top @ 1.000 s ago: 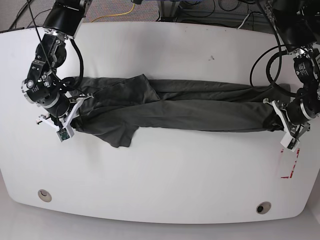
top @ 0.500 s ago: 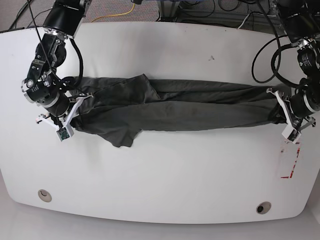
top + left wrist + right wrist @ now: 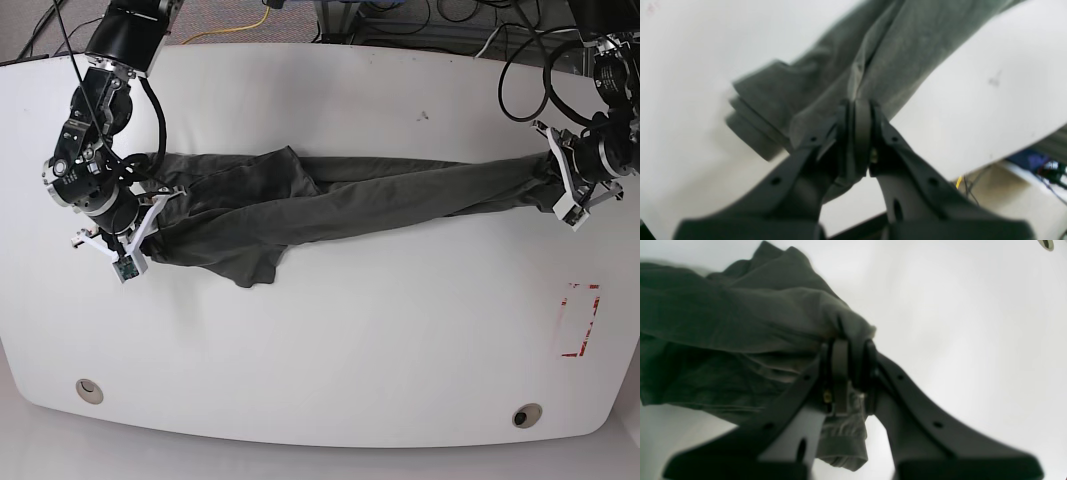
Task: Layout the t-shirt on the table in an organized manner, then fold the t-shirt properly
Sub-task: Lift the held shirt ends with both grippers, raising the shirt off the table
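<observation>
The dark grey-green t-shirt lies bunched into a long rope across the white table, pulled between both arms. At the right of the base view my left gripper is shut on one end of it. The left wrist view shows those jaws pinched together on a fold of the t-shirt, with a rolled hem to the left. My right gripper at the left of the base view is shut on the other end. Up close, the right gripper clamps a wad of the t-shirt, which hangs below it.
A red tape rectangle marks the table near its right edge. Two round grommet holes sit near the front edge. Cables lie beyond the far edge. A loose flap of cloth droops toward the front.
My left gripper has carried its end of the t-shirt toward the table's far edge, away from the red tape, so the cloth now runs slanted. The right arm has stayed put.
</observation>
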Motion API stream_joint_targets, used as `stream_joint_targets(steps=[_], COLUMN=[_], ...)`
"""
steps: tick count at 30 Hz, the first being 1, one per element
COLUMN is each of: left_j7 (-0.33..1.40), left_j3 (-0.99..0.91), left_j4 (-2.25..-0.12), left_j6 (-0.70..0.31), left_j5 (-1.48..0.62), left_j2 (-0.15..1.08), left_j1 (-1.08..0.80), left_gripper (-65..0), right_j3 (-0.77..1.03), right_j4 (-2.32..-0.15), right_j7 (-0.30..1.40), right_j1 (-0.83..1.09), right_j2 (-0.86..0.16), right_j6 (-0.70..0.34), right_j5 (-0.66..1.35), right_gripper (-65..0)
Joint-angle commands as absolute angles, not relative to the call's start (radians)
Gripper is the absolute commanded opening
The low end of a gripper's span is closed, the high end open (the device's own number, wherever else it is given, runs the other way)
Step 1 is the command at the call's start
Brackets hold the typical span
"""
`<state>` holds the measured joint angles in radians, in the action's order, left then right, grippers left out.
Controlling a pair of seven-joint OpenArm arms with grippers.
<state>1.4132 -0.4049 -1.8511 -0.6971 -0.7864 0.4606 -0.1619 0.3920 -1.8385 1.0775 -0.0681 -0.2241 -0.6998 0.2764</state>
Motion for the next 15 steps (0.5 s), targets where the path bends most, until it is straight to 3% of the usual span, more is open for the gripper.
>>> stream_joint_targets(steps=[1, 6, 9, 15], left_j7=[1.396, 1.396, 1.396, 1.396], left_j3=[-0.412, -0.433, -0.46, -0.504], left_j4=[-1.863, -1.867, -1.865, -1.854], left_j6=[-0.698, -0.698, -0.698, -0.698], left_j5=[-0.792, -0.799, -0.799, -0.797], left_j2=[0.501, 0.518, 0.518, 0.515], left_j1=[-0.157, -0.142, -0.114, -0.064], left_gripper=[-53.6, -37.6, -32.4, -30.1], right_j3=[0.395, 0.395, 0.392, 0.394], right_j4=[-1.859, -1.856, -1.856, -1.856], right_j7=[1.055, 1.055, 1.055, 1.055], right_j1=[-0.087, -0.087, -0.087, -0.087], right_j2=[-0.234, -0.232, -0.228, -0.209], right_j6=[-0.698, -0.698, -0.698, -0.698], right_j5=[0.288, 0.288, 0.288, 0.288], right_gripper=[-58.5, -58.5, -58.5, -58.5])
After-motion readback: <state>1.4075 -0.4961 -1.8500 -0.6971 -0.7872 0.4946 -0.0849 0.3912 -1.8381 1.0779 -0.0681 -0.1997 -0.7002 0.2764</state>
